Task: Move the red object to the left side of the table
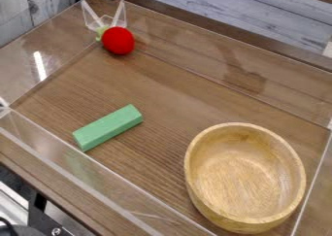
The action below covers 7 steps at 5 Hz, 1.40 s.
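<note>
Red object [118, 41]: one; block [108, 126]: one; bowl [246, 176]: one; fingers [104, 14] apart, empty.

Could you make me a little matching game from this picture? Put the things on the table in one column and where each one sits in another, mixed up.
Things:
1. red toy
2. green block
3. wooden bowl

Places:
A. front right corner of the table
B. far left, near the back wall
C. front left of the middle, lying flat

Pairs: 1-B, 2-C, 3-A
</note>
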Motion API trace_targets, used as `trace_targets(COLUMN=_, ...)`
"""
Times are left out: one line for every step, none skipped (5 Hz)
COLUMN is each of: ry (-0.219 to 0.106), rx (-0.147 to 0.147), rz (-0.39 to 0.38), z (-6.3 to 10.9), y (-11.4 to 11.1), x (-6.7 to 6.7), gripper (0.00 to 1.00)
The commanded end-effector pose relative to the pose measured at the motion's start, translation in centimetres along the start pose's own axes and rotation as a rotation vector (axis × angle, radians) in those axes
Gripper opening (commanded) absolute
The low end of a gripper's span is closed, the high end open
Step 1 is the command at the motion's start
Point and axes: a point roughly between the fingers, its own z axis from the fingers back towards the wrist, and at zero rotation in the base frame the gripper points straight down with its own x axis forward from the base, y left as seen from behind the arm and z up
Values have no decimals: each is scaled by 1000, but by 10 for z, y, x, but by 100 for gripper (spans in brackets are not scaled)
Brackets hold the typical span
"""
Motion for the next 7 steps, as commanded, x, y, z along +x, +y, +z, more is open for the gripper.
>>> trace_targets(ry=-55, rx=-43, rz=18, z=22, y=-3, x=4, gripper=0)
trace_targets(ry=-59, rx=-29, rz=46, z=18, y=-4, x=6, gripper=0)
trace_targets(ry=-66, rx=-17, rz=75, z=15, y=-5, x=9, gripper=0)
trace_targets(ry=-76, rx=-8, rz=126, z=10, y=-1, x=20, gripper=0)
trace_targets(ry=-85, rx=-1, rz=177, z=5, y=2, x=30, gripper=0)
trace_targets(ry=-92, rx=7, rz=192, z=-2, y=2, x=32, gripper=0)
trace_targets(ry=-97, rx=16, rz=201, z=-8, y=3, x=32, gripper=100)
